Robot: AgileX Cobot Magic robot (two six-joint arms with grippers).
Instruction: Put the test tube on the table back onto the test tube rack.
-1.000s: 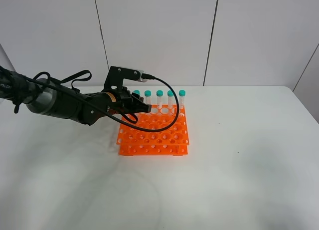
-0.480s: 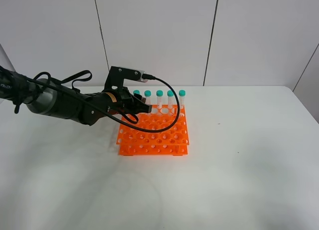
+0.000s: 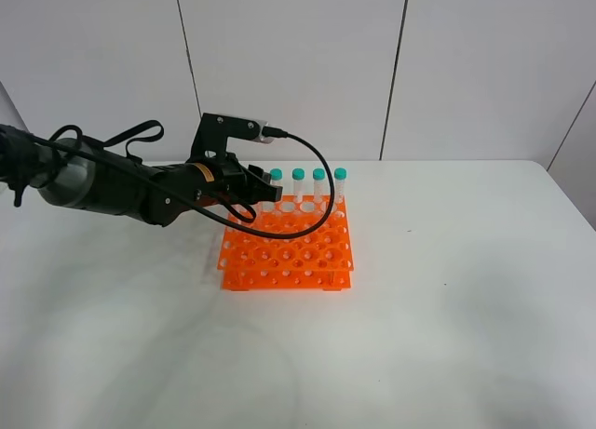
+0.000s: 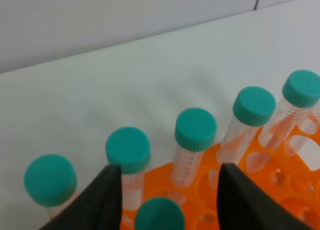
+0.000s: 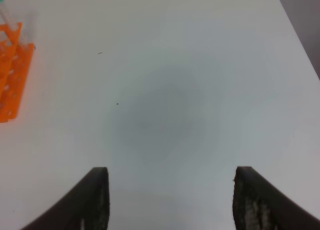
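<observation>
test tube (image 4: 159,213) upright in the rack, between left pincer (image 4: 167,200) fingers

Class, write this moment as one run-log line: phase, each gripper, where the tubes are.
phase: after placing | left gripper: open, above orange test tube rack | right gripper: open, over bare table | teal-capped tube: standing in rack between jaws

Evenly and brightly lit from above, with only soft, diffuse shadows on the plain white matte tabletop (image 3: 447,336): a faint one under the bright orange plastic rack (image 3: 289,252), a broad grey blur in the right wrist view. No glare. Sharp in the high view; near teal-green screw caps (image 4: 128,148) and black gripper fingers (image 4: 100,202) soft in the left wrist view
</observation>
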